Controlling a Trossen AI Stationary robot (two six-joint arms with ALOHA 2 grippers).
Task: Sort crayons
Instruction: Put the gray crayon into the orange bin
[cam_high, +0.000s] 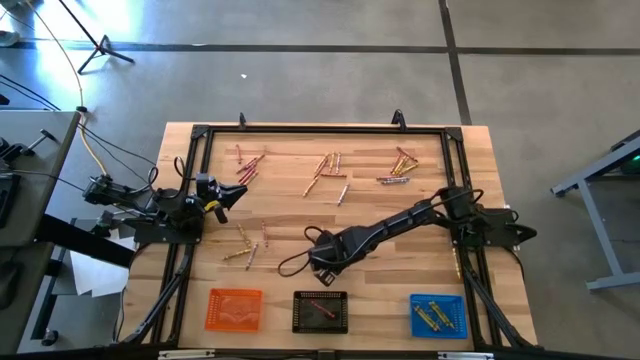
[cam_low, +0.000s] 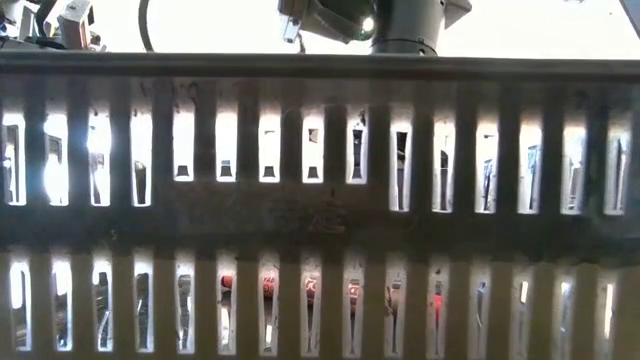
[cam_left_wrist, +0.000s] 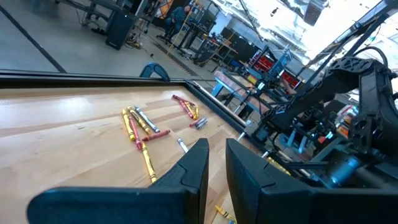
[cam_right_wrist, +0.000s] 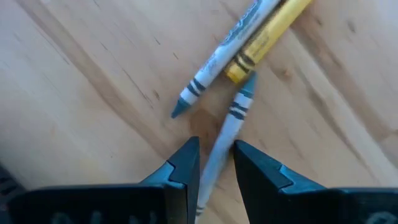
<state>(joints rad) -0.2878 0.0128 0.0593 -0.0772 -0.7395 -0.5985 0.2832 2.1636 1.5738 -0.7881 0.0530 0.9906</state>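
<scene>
Crayons lie in loose groups on the wooden table: pink ones (cam_high: 245, 160) at the far left, mixed ones (cam_high: 325, 172) in the far middle, more (cam_high: 400, 165) at the far right, and a few (cam_high: 245, 245) left of centre. My right gripper (cam_high: 322, 268) (cam_right_wrist: 216, 146) points down over the near middle, part open around a grey crayon (cam_right_wrist: 233, 118). Under it on the wood lie another grey crayon (cam_right_wrist: 217, 56) and a yellow one (cam_right_wrist: 267, 34). My left gripper (cam_high: 228, 195) (cam_left_wrist: 216, 165) waits level at the table's left, its fingers slightly apart with nothing between them. My right gripper has the grey crayon's paper-wrapped shaft (cam_right_wrist: 217, 155) between its two fingers, from above, pointing steeply down. The crayon runs crosswise to the fingers and sticks out beyond them. Its tip (cam_right_wrist: 247, 84) is next to the yellow crayon's end; whether it touches the wood I cannot tell.
Three square trays stand along the near edge: orange (cam_high: 210, 295), black (cam_high: 297, 297) holding a red crayon, and blue (cam_high: 414, 298) holding yellow ones. A black frame (cam_high: 320, 128) borders the table. The low view looks through the black tray's slotted wall (cam_low: 320, 210).
</scene>
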